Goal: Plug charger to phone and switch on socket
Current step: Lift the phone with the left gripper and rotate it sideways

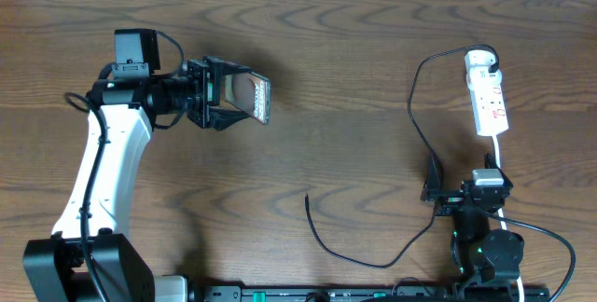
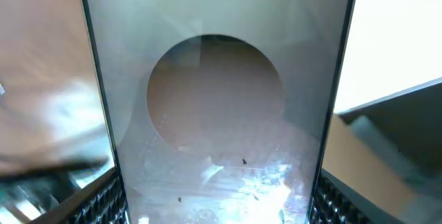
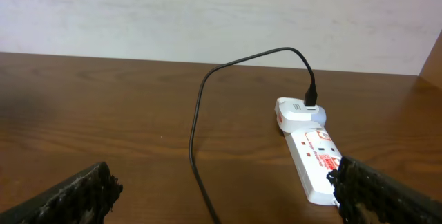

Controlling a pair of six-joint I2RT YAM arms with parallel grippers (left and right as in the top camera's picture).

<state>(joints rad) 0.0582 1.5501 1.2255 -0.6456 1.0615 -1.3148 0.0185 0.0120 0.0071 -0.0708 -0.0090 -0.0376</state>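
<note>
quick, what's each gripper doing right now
left gripper: closed on the phone, gripping it by its sides
right gripper: open wide, holding nothing

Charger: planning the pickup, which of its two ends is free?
The tip lying loose near the middle of the table; the other end is plugged in at the socket.

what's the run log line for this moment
left gripper: shut on phone | right gripper: open, empty | charger: tip free, not in phone | socket: no gripper on it
</note>
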